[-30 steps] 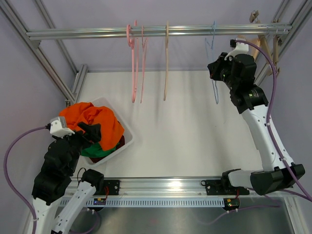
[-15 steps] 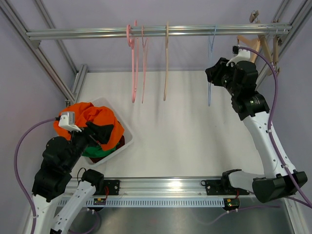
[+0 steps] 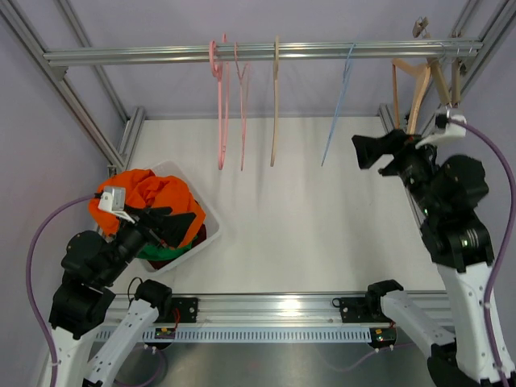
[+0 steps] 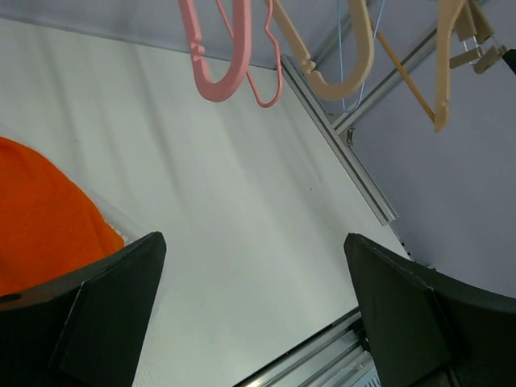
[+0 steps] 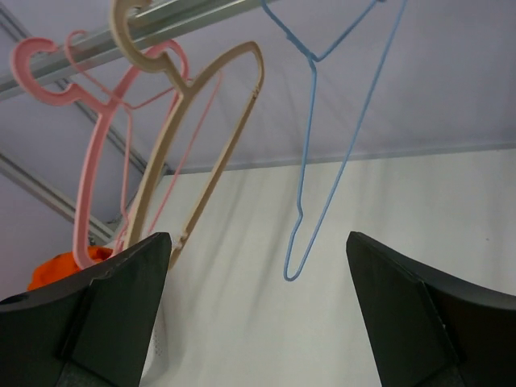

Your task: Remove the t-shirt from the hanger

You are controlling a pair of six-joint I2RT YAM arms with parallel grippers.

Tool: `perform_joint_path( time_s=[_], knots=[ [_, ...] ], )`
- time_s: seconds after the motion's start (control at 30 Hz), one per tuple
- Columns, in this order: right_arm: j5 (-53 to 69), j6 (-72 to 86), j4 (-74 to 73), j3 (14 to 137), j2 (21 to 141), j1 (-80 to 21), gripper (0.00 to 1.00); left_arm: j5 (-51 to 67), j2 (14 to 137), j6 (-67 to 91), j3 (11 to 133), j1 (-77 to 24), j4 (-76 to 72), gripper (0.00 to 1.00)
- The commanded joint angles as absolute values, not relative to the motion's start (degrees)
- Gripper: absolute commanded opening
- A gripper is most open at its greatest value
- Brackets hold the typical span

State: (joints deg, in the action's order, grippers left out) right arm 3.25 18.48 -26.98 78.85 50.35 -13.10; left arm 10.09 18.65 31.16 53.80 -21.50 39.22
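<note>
Gaping empty, the right gripper (image 3: 373,152) faced the blue hanger (image 3: 336,113); the left gripper (image 3: 173,223), also wide, hovered over the orange t-shirt (image 3: 157,189).

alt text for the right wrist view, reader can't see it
A bare blue wire hanger hangs mid-picture, above the right gripper's open fingers. A tan hanger and pink hangers hang on the rail to its left, also bare; an orange garment shows lower left.

Orange t-shirt (image 3: 157,193), blue hanger (image 3: 337,109), pink hangers (image 3: 219,105), beige hanger (image 3: 275,105), white table (image 3: 322,226)
</note>
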Motion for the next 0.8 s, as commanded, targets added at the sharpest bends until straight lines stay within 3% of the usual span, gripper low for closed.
perform_joint_path(
  time_s=[0.0, 0.23, 0.43, 0.77],
  knots=[
    [8.79, 20.91, -29.26, 73.23, 41.07, -12.92, 0.99, 17.05, 16.97, 29.45, 55.64, -21.71, 34.11, 0.99],
    [8.53, 24.16, -33.66, 63.29, 19.99, -12.83, 0.99, 16.00, 15.47, 27.16, 53.10, -21.71, 34.28, 0.99],
    [0.37, 24.61, -36.21, 56.79, 9.95, -12.83, 0.99, 14.41, 14.42, 27.16, 50.71, -21.71, 33.93, 0.99],
    [-1.05, 26.63, -35.07, 55.19, 8.26, -12.83, 1.00, 13.54, 12.04, 26.54, 48.60, -21.71, 34.01, 0.99]
  ],
)
